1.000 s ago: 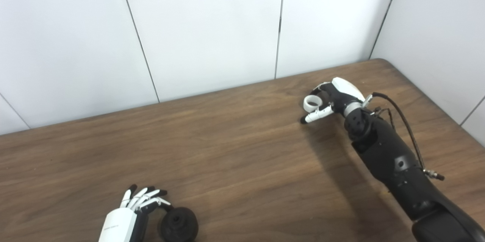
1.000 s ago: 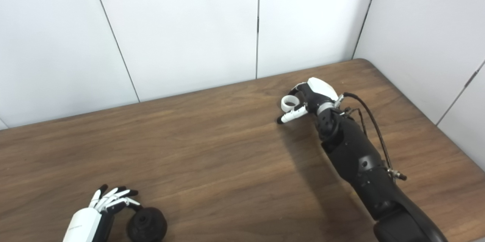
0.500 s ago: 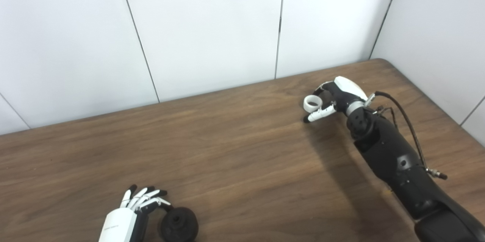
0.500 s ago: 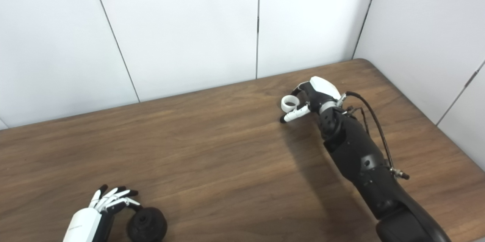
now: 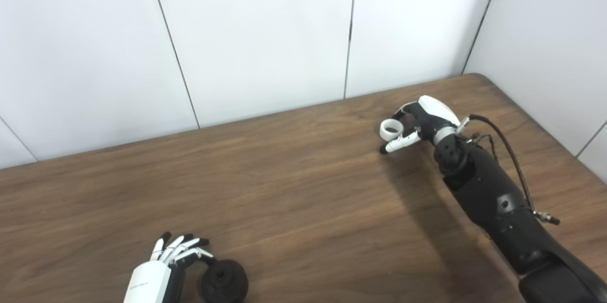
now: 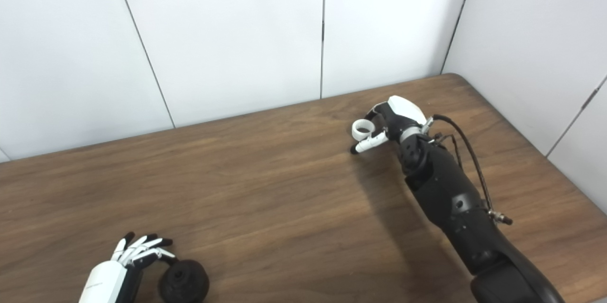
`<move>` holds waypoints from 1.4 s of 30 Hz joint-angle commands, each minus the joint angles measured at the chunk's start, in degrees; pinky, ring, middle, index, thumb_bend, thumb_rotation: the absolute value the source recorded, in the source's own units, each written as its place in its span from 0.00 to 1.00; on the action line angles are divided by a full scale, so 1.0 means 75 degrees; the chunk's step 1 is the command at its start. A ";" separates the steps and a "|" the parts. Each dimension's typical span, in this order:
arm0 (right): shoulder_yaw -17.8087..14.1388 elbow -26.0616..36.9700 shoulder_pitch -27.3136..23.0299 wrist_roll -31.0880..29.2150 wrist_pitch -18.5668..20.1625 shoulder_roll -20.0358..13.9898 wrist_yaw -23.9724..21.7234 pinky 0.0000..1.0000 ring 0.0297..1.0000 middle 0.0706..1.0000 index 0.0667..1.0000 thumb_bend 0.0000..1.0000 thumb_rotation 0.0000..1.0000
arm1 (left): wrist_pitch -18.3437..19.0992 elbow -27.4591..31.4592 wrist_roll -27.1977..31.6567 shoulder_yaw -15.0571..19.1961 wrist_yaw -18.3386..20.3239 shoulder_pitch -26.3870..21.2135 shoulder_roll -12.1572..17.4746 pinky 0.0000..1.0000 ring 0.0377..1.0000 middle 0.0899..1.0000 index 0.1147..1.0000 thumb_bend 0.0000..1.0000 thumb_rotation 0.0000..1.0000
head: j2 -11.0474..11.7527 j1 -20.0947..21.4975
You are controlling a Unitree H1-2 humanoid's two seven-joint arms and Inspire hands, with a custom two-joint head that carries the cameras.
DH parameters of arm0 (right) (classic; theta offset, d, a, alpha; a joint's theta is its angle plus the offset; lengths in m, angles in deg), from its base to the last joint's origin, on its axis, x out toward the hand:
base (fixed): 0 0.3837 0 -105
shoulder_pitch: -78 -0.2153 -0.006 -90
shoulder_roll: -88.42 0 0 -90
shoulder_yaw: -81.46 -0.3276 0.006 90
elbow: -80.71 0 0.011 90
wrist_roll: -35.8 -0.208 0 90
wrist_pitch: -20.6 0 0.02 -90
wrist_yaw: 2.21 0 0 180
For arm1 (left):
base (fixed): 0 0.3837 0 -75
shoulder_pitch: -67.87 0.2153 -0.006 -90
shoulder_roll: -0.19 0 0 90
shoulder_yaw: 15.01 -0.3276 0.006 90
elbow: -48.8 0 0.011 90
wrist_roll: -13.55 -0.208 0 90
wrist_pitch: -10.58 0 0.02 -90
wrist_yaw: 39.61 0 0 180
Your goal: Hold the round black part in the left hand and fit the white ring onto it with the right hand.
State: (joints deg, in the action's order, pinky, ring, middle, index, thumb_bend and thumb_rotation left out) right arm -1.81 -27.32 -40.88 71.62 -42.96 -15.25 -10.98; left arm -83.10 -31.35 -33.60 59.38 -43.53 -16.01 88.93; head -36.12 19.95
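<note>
Black part [image 5: 224,280], round w/ a small centre hole, lies on the worktop [image 5: 294,189] near the bottom-left edge. Left hand [image 5: 163,270] sits just beside it, fingers spread and loosely curled, thumb tip touching or nearly touching the part's rim; it isn't gripped or lifted. That hand and part look the same as 1 s ago, no shift.

Across the worktop, well apart to the right near the far edge, the white ring [image 5: 391,129] sits ungripped at the right hand [image 5: 417,120], between thumb below and a curled finger above. Over the last sec the right hand has barely moved: wrist edged a touch to the right, ring in approx the same spot, not yet gripped.

Judgement: ring pickup isn't done yet, the carry toward the part hasn't begun, and the left hand hasn't yet closed on the part. Fitting can't start until both happen.
</note>
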 commanded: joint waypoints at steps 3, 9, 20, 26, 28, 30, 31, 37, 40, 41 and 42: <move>-0.0162 0.0187 -0.0240 -0.0127 -0.0210 -0.0213 0.0337 1.00 1.00 0.87 0.47 0.55 0.16 | 0.0013 0.0049 -0.0119 -0.0027 0.0087 0.0077 0.0110 1.00 0.87 0.77 0.42 0.52 0.05 | -0.0016 -0.0008; -0.0141 0.0167 -0.0182 -0.0221 -0.0441 -0.0213 0.0576 1.00 0.98 0.82 0.45 0.52 0.14 | 0.0020 0.0066 -0.0139 -0.0030 0.0068 0.0076 0.0105 1.00 0.87 0.77 0.42 0.52 0.05 | -0.0035 -0.0005; -0.0185 0.0181 -0.0070 -0.0391 -0.0591 -0.0225 0.0815 1.00 0.97 0.81 0.45 0.52 0.13 | 0.0059 0.0119 -0.0142 -0.0045 0.0085 0.0077 0.0088 1.00 0.87 0.77 0.42 0.52 0.05 | -0.0069 -0.0021; -0.0155 0.0568 0.0091 -0.0406 -0.0573 -0.0302 0.0712 0.99 0.97 0.81 0.45 0.52 0.13 | 0.0093 0.0167 -0.0233 -0.0083 0.0067 0.0080 0.0066 1.00 0.87 0.76 0.42 0.52 0.05 | -0.0156 -0.0205; -0.0049 0.0902 0.0180 -0.0355 -0.0637 -0.0363 0.0578 0.98 0.97 0.82 0.45 0.52 0.13 | 0.0096 0.0183 -0.0261 -0.0105 0.0055 0.0088 0.0049 1.00 0.87 0.76 0.42 0.52 0.05 | -0.0207 -0.0341; 0.0058 0.1211 0.0252 -0.0315 -0.0652 -0.0408 0.0429 0.97 0.96 0.81 0.45 0.52 0.13 | 0.0112 0.0202 -0.0293 -0.0127 0.0062 0.0088 0.0028 1.00 0.87 0.76 0.42 0.52 0.05 | -0.0240 -0.0468; 0.0139 0.1435 0.0299 -0.0280 -0.0619 -0.0429 0.0305 0.97 0.96 0.81 0.45 0.52 0.14 | 0.0109 0.0196 -0.0312 -0.0146 0.0058 0.0077 0.0012 1.00 0.87 0.76 0.42 0.52 0.05 | -0.0276 -0.0571; 0.0484 0.2717 0.0688 -0.0215 -0.0471 -0.0380 -0.0272 0.98 0.96 0.81 0.45 0.52 0.14 | 0.0177 0.0165 -0.0354 -0.0249 0.0083 0.0014 -0.0121 1.00 0.87 0.76 0.42 0.52 0.05 | -0.0448 -0.1031; 0.0622 0.3272 0.0875 -0.0180 -0.0349 -0.0343 -0.0602 0.98 0.96 0.82 0.45 0.52 0.14 | 0.0262 0.0191 -0.0446 -0.0299 0.0127 -0.0003 -0.0192 1.00 0.87 0.76 0.42 0.52 0.05 | -0.0525 -0.1248; 0.0663 0.3439 0.0938 -0.0176 -0.0341 -0.0331 -0.0695 0.97 0.96 0.82 0.45 0.52 0.14 | 0.0288 0.0198 -0.0500 -0.0316 0.0125 -0.0005 -0.0217 1.00 0.87 0.76 0.42 0.52 0.05 | -0.0541 -0.1310; 0.0726 0.3697 0.1041 -0.0169 -0.0330 -0.0314 -0.0827 0.97 0.96 0.82 0.45 0.52 0.14 | 0.0313 0.0202 -0.0571 -0.0343 0.0115 -0.0007 -0.0246 1.00 0.87 0.76 0.42 0.52 0.05 | -0.0588 -0.1471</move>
State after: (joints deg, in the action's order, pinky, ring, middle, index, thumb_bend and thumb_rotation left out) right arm 3.81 -2.63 -32.17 69.89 -45.10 -16.99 -16.48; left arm -81.33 -30.57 -36.14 57.53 -43.68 -15.99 86.86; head -40.51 8.89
